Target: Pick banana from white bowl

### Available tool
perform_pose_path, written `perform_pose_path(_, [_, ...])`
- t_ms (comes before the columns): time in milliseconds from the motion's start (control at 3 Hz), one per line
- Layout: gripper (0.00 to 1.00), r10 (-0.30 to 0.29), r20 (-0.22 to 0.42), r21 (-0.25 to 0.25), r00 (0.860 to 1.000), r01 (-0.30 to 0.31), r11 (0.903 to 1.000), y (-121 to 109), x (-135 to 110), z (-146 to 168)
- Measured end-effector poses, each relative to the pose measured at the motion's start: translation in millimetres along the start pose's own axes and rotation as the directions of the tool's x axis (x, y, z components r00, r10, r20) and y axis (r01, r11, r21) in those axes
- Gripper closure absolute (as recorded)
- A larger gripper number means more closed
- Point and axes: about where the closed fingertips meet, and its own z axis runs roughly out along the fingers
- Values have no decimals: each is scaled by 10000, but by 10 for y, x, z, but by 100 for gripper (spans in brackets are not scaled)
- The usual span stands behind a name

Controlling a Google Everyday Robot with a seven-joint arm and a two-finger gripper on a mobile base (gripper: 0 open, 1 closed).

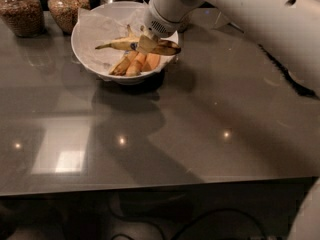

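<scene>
Near the far left corner of the table point(180, 134), the white bowl point(120, 77) sits just in front of two glass jars point(20, 11). The arm point(240, 9) reaches in from the right, and its gripper point(146, 44) is down inside the bowl. Its jaws look clamped narrowly on the middle of the banana point(120, 44). The banana lies crosswise, level, over the shorter orange-toned bananas point(135, 64), its dark end poking past the bowl's right rim. The grasp seems made and the step in hand is the lift. Next comes a straight rise clear of the rim, without dragging the paper lining or the other fruit.
</scene>
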Motion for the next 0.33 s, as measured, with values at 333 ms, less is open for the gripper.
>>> perform_pose_path(333, [100, -10, 839, 36, 9965, 7, 10000, 89, -35, -407])
